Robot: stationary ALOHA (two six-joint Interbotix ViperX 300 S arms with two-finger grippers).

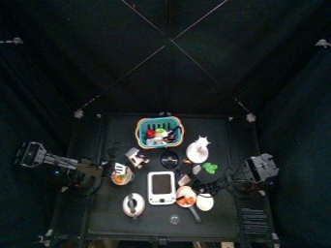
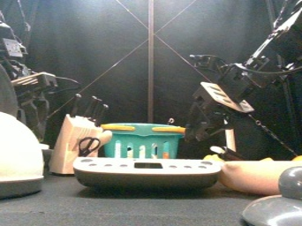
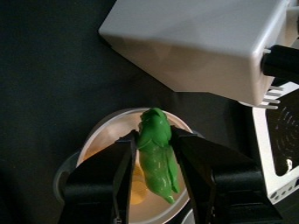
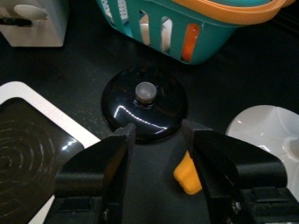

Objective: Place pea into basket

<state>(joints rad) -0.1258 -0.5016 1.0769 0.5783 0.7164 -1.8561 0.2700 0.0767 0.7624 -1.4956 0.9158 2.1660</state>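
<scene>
1. The green pea pod sits clamped between the two jaws of the left end effector, directly above a pale round bowl on the black desk.
2. Beside that bowl in the left wrist view stands a pale knife block, with a black handle and the white tines of a utensil at one edge.
3. From above, the left end effector hangs over the desk's left half, well short of the teal basket with the orange rim at the desk's back.
4. The right end effector hangs with jaws parted and nothing between them, over a black domed lid with a grey knob; an orange piece lies beside one jaw.
5. From the front, a white cooktop stands before the basket.
6. No brand name, label or lettering can be read on any item.
</scene>
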